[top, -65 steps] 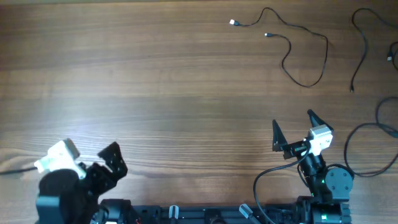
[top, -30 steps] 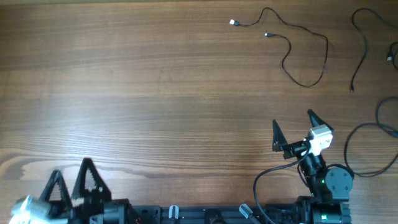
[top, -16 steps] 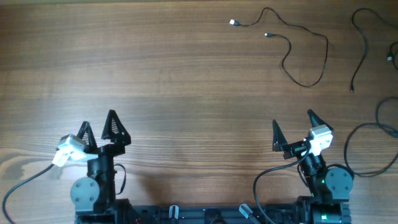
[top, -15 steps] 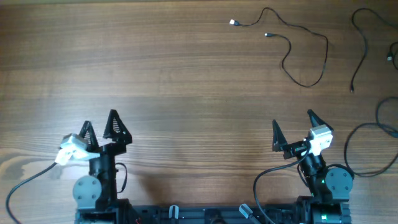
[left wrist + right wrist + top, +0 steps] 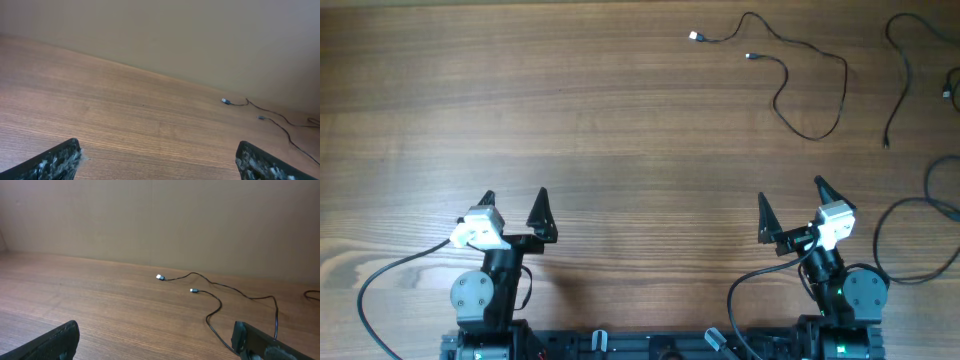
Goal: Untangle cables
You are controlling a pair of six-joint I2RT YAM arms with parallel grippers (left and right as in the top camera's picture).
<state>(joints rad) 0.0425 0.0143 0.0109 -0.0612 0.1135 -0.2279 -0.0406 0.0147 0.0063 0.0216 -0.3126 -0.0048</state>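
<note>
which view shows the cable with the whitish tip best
The overhead view: the whitish-tipped cable lies whole there, both plugs and the loop between them. The right wrist view shows both plugs closer, but the loop's bottom is hidden. The left wrist view shows it small and far, running off the right edge.

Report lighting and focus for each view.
Overhead: even light, no glare, brown wooden table grain and thin black cables crisp. Left wrist: black fingers soft at the bottom corners, far cables tiny. Right wrist: diffuse light, right fingers dark.
</note>
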